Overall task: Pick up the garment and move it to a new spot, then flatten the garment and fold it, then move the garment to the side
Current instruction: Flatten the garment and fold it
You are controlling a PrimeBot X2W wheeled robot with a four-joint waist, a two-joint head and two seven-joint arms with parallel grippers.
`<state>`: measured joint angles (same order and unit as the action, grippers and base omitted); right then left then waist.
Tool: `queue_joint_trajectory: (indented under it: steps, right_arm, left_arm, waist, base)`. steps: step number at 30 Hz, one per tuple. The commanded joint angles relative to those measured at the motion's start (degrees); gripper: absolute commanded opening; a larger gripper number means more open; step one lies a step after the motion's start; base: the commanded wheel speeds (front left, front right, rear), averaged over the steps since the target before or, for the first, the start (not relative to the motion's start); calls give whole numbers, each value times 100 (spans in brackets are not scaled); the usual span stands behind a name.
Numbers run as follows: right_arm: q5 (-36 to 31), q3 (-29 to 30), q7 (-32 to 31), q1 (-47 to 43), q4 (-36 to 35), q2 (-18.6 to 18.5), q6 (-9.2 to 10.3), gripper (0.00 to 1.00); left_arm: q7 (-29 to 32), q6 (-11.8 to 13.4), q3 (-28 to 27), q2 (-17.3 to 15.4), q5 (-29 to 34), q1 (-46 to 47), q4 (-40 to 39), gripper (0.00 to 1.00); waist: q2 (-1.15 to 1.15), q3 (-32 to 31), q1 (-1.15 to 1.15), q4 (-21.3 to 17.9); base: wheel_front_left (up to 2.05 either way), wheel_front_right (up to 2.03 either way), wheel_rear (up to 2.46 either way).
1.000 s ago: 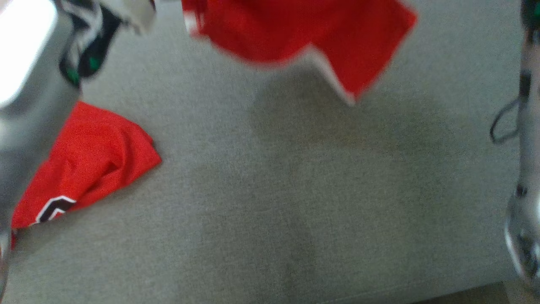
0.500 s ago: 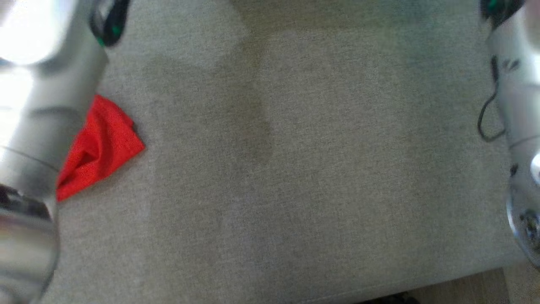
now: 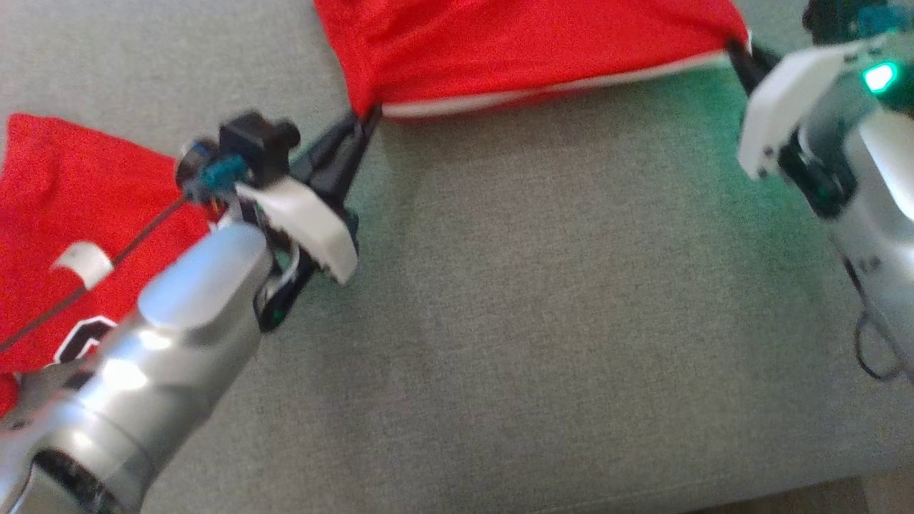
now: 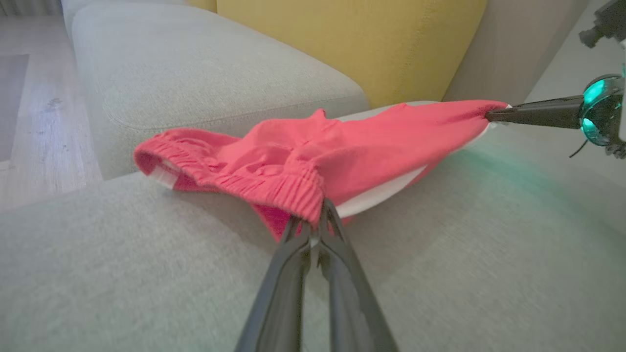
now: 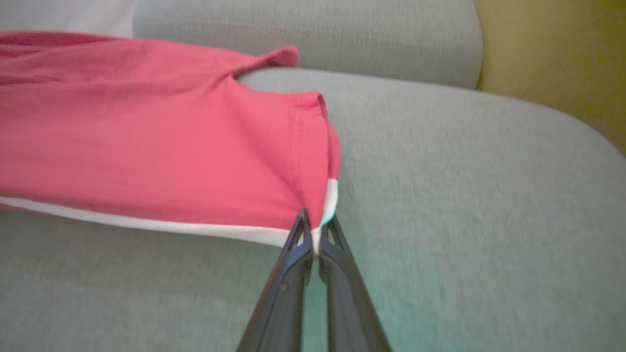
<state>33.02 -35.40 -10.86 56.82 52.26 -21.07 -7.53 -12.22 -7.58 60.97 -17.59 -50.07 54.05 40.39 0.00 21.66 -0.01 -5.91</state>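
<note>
A red garment (image 3: pixel 514 43) is stretching across a grey sofa cushion (image 3: pixel 543 300), the left hand (image 3: pixel 368 118) pinching tight on its elastic waistband, the right hand (image 3: pixel 735 46) clamping its white-trimmed hem corner.

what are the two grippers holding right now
Left gripper: shut on the elastic waistband of the red shorts.
Right gripper: shut on the shorts' white-trimmed hem corner.
</note>
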Motion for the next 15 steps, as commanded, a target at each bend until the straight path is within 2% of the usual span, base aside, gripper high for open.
queue_joint_trajectory:
  steps: [1,6,11,15]
  right_arm:
    - [194,-153,-136,-143,-273,-228,4,0]
    - [1030,-801,-796,-587,-972,-939,4,0]
    - [1610,-1151,-1182,-943,-1430,-1373,4,0]
    - [1855,-1397,-1354,-1246,-1771,-1647,4,0]
  left_arm:
    - [1,10,-130,-245,-54,125,-195,0]
    - [66,10,80,-422,-124,-291,-494,0]
    - [78,91,175,-510,-151,-618,-733,0]
    - [31,247,191,-550,-219,-946,-1018,0]
  waist:
    - [0,-156,1,46]
    - [0,-453,1,65]
    - [0,-782,1,36]
    - [0,-1095,1,-32]
  base:
    - [0,0,0]
    - [0,0,0]
    - [0,0,0]
    - [0,0,0]
